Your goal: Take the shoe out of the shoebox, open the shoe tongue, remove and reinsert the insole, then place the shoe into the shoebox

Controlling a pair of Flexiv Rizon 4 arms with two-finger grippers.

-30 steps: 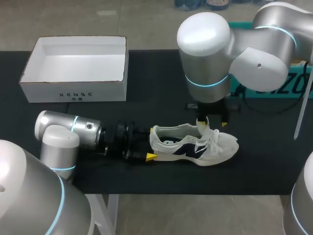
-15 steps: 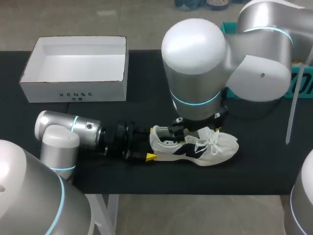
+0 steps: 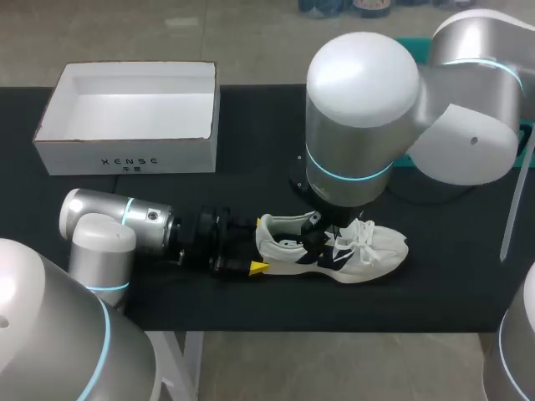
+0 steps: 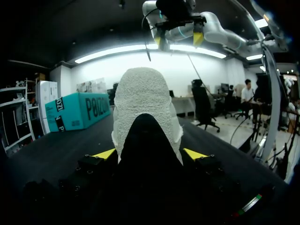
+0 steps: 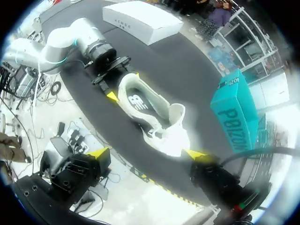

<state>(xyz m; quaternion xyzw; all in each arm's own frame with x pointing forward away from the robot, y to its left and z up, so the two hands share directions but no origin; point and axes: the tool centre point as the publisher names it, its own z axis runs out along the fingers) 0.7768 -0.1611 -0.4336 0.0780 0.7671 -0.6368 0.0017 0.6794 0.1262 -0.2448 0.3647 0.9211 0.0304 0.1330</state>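
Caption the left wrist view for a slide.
Left tool clamps the shoe at its heel; right tool hangs open above it.

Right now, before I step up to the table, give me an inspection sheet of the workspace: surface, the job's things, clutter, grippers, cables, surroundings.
Surface: black table, dark covering.
Job's things: white shoebox open and empty at the far left; shoe upright on its sole near the front edge, outside the box.
Clutter: teal box on the table's far right.
Grippers: left gripper shut on the shoe's heel; right gripper open, above the shoe, not touching it.
Cables: dark cable beside the right gripper's wrist.
Surroundings: nothing seen reaching over the table.
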